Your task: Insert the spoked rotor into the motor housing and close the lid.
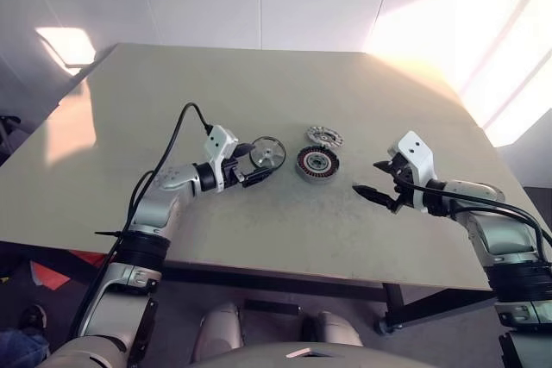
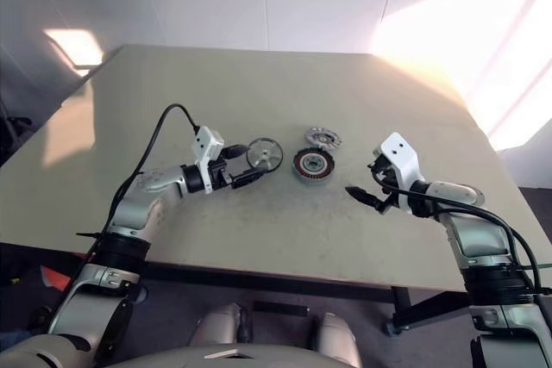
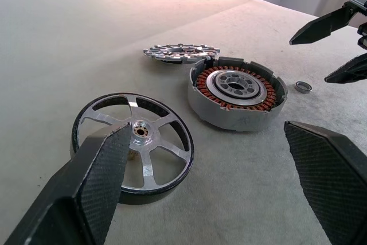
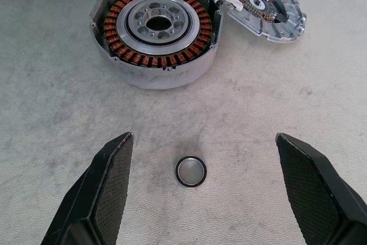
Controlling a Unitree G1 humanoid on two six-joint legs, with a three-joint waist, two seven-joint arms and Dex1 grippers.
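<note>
- Left gripper gapes wide, empty, beside the spoked rotor, at nine o'clock from the motor housing, probably lining up a grasp
- Right gripper wide, empty, waiting at three o'clock
- Lid parked at twelve o'clock

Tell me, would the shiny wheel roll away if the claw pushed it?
Possibly: the spoked rotor sits tilted on the table, not flat, so it could roll. Stood on edge, its round rim could roll. It looks like stiff metal, unlikely to bend.
</note>
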